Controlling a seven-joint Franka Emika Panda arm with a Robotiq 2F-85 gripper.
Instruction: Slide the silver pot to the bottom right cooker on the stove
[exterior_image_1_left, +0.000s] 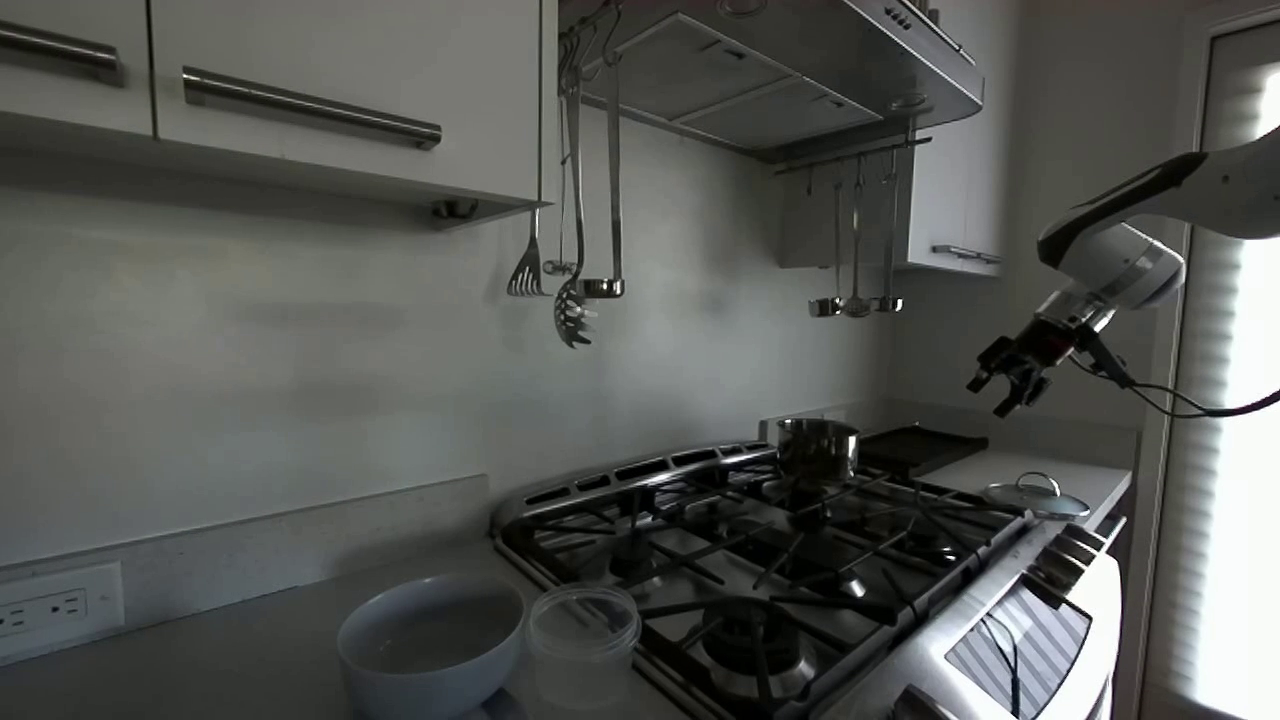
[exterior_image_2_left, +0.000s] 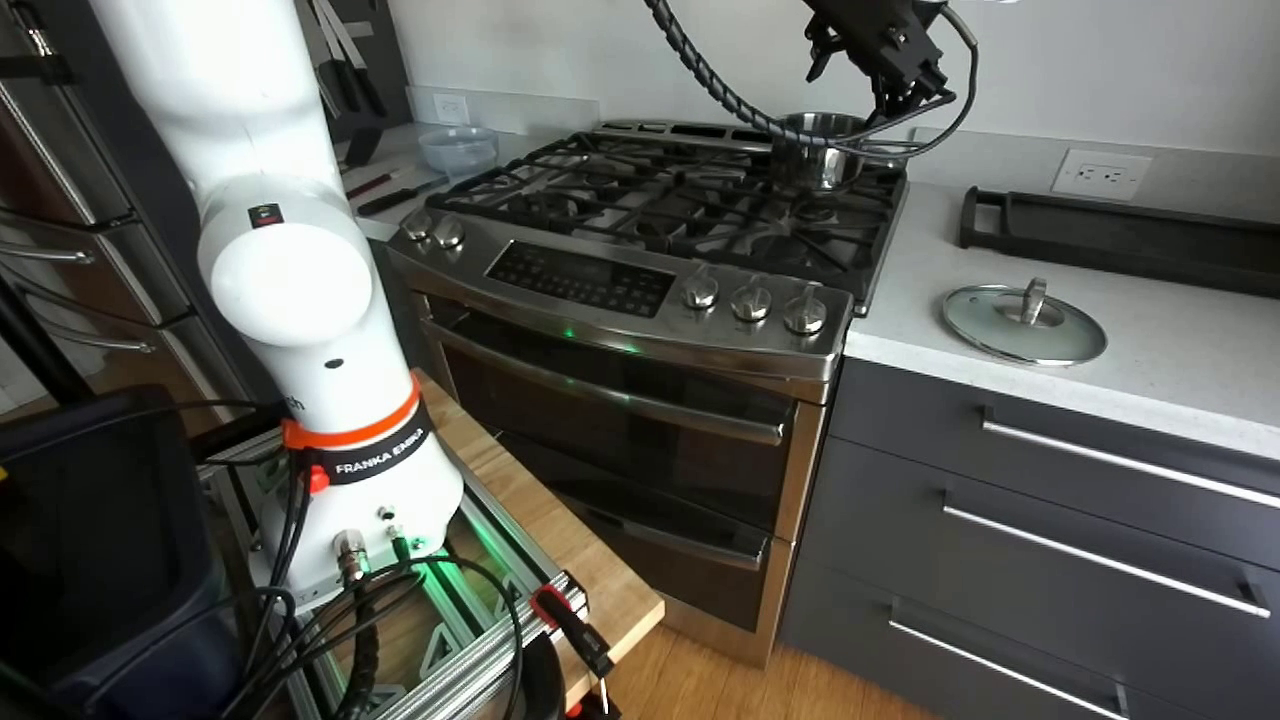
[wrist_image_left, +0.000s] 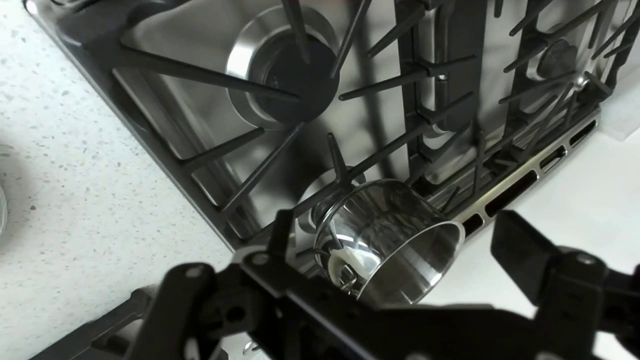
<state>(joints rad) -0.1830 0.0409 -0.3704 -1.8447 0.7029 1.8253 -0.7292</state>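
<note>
The silver pot (exterior_image_1_left: 818, 455) is seen as a small, straight-sided steel cylinder, standing upright, its mouth open and its polished wall streaked with dark and bright reflections. It is carried by the black grate bars (wrist_image_left: 210, 77) of the stove (exterior_image_2_left: 720, 335), at about two o'clock of the stove top in an exterior view, over the rear burner (wrist_image_left: 320, 184). In the wrist view the top left cooker (wrist_image_left: 282, 67) is left uncovered, and the pot is found toward five o'clock from it.

In the wrist view the pot's lower rim is masked by the gripper (wrist_image_left: 395, 225), which is itself blurred, and the rear burner is partly hidden by the pot. At nine o'clock a curved edge (wrist_image_left: 2, 210) is cut off too soon to be identified. In an exterior view the pot's wall is crossed by a black cable (exterior_image_2_left: 715, 88), its rim is overlapped at two o'clock by the gripper, and a glass lid (exterior_image_2_left: 990, 325) is laid on the tabletop (exterior_image_2_left: 1180, 350) toward four o'clock from the pot.

The jaws are spread wide, and no object is gripped. In an exterior view, where a pale bowl (exterior_image_1_left: 430, 685) is seen at seven o'clock, they are held in the air at two o'clock from the pot, with a clear gap shown between.
</note>
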